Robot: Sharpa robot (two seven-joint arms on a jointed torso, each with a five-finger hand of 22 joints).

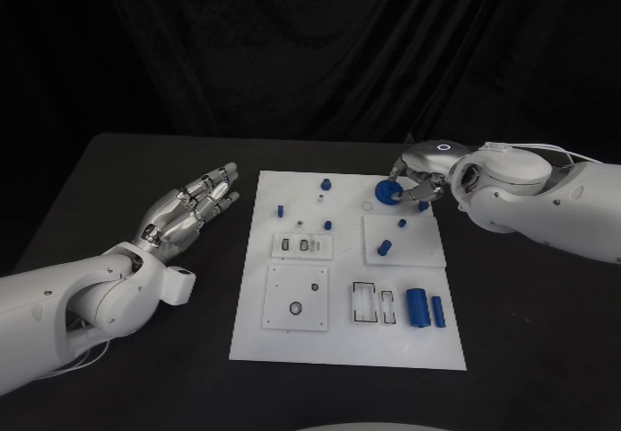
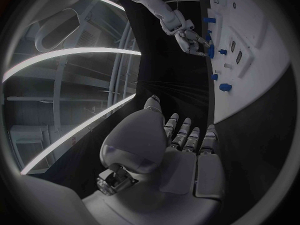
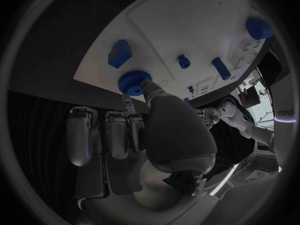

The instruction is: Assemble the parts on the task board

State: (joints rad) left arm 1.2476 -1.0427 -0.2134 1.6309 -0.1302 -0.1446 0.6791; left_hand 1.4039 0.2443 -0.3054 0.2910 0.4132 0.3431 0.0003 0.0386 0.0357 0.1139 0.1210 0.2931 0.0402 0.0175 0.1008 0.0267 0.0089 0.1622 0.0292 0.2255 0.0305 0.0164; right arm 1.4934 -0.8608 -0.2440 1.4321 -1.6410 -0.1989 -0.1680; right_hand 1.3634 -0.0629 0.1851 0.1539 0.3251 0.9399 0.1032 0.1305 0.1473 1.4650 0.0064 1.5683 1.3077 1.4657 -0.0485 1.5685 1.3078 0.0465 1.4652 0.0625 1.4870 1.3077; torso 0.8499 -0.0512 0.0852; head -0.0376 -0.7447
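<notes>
The white task board [image 1: 339,339] lies in the middle of the black table. At its far right corner my right hand [image 1: 422,185] pinches a round blue toothed wheel [image 1: 387,191] just above the board; the right wrist view shows my thumb and a finger [image 3: 130,106] on the wheel [image 3: 132,81]. My left hand [image 1: 194,205] hovers left of the board with its fingers stretched out and apart, holding nothing; the left wrist view shows this hand [image 2: 181,150] too. Small blue pegs [image 1: 327,185] stand on the board's far half.
Two blue cylinders [image 1: 416,307] lie at the board's near right beside a slotted insert [image 1: 371,303]. A square raised plate [image 1: 296,296] sits near left, another [image 1: 403,241] carries a blue peg [image 1: 384,247]. A blue block [image 3: 119,53] lies close to the wheel.
</notes>
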